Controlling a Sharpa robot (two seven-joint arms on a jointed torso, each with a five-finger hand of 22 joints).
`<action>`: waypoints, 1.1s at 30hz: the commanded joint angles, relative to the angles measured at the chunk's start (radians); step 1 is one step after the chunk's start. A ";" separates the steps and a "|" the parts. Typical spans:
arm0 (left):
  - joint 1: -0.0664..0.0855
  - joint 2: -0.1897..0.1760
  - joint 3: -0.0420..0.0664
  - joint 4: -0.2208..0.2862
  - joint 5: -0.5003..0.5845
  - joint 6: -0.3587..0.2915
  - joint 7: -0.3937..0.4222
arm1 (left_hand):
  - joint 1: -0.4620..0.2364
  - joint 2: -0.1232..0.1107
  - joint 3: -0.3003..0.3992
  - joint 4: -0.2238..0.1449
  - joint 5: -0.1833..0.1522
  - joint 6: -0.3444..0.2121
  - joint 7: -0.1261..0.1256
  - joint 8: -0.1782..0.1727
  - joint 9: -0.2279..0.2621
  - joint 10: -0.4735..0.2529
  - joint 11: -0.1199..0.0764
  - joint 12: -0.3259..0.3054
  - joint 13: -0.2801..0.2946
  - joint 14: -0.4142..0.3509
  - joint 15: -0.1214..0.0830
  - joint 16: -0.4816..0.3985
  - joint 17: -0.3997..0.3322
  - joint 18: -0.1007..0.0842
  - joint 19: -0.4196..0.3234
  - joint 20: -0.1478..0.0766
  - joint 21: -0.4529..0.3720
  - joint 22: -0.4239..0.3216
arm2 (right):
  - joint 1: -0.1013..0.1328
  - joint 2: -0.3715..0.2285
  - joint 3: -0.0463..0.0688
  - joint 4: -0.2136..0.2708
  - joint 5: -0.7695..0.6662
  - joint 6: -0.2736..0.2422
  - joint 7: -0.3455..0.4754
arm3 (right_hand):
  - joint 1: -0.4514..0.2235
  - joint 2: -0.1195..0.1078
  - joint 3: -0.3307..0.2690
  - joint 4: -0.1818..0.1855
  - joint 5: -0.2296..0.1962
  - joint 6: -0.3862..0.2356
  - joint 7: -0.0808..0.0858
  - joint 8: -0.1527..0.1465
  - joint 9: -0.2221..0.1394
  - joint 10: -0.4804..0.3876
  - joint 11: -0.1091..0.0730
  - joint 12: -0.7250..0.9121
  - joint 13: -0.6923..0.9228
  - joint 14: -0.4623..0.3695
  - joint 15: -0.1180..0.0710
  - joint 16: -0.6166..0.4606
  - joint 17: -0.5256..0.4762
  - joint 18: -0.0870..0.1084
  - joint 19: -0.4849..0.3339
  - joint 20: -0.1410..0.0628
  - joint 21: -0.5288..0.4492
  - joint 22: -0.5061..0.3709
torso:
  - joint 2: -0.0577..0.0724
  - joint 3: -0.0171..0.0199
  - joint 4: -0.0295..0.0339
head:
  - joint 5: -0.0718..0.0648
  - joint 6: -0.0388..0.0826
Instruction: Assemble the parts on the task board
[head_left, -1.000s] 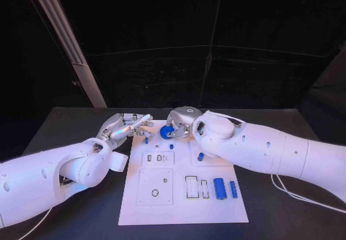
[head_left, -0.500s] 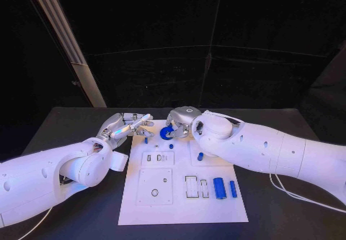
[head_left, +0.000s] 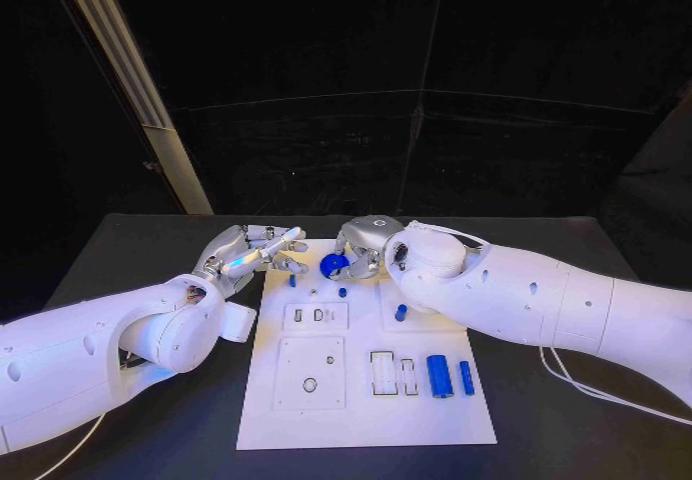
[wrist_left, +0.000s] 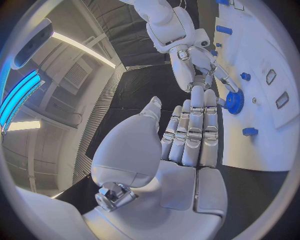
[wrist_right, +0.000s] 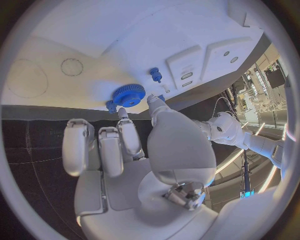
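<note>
The left hand (head_left: 257, 252) hovers at the far left corner of the task board (head_left: 433, 420), fingers straight and side by side, nothing in them — over the last second it has not shifted. Just to its right, the blue gear (head_left: 333, 264) sits at the board's far edge with the right hand (head_left: 364, 244) over it. Its thumb and fingertips touch the gear's rim in the right wrist view, but the hand is opening to let it go. Compared with a second ago the gear has crept only a little, and half a second ago it showed as an open ring, where now it reads as a fuller disc — a slight turn or tilt, I judge. That suggests the gear has been set down on the board near the small blue pegs (head_left: 342, 293). Further right and nearer, the blue cylinders (head_left: 440, 378) lie untouched on the board, so most of the assembly remains.
</note>
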 joint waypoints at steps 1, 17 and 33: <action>0.002 0.000 0.000 0.000 -0.007 0.012 0.005 | -0.002 0.010 -0.001 -0.005 -0.001 -0.001 0.004 -0.004 0.000 -0.001 0.002 -0.004 0.000 -0.009 -0.002 0.006 0.001 0.012 -0.002 0.005 -0.002 -0.001 | 0.002 -0.021 0.000 0.014 0.025 -0.082 0.031 | 0.008 0.017 -0.001 0.011 0.032 0.013 -0.005 0.005 0.002 0.009 -0.007 0.017 0.033 0.084 0.005 0.000 0.162 -0.004 0.006 0.005 -0.001 0.008 | 0.000 0.0005 0.0003 | -0.001 0.003; 0.003 -0.007 0.000 -0.003 0.000 0.010 0.009 | -0.001 0.010 -0.001 -0.006 -0.001 -0.002 0.004 -0.004 0.000 -0.001 0.002 -0.004 0.000 -0.009 -0.002 0.006 0.002 0.012 -0.002 0.005 -0.002 -0.001 | 0.003 -0.354 0.000 0.117 0.526 -0.074 0.417 | 0.171 0.003 0.011 -0.105 0.006 0.003 -0.006 -0.004 -0.001 -0.029 -0.009 -0.026 -0.004 0.072 0.002 -0.025 0.116 0.009 -0.034 0.003 -0.034 -0.061 | -0.016 0.0102 -0.0335 | 0.004 0.017; 0.002 0.006 0.000 -0.017 0.006 0.015 0.009 | -0.001 0.010 -0.001 -0.006 -0.001 -0.002 0.004 -0.004 0.000 -0.001 0.002 -0.004 0.000 -0.009 -0.002 0.006 0.002 0.012 -0.002 0.005 -0.002 -0.001 | 0.000 -0.402 -0.001 0.013 0.508 -0.073 0.454 | 0.184 0.002 0.002 -0.120 0.017 -0.018 -0.005 -0.007 -0.003 -0.036 -0.009 -0.034 -0.011 0.072 0.002 -0.026 0.118 0.010 -0.036 0.001 -0.038 -0.066 | -0.013 0.0157 -0.0350 | -0.009 0.023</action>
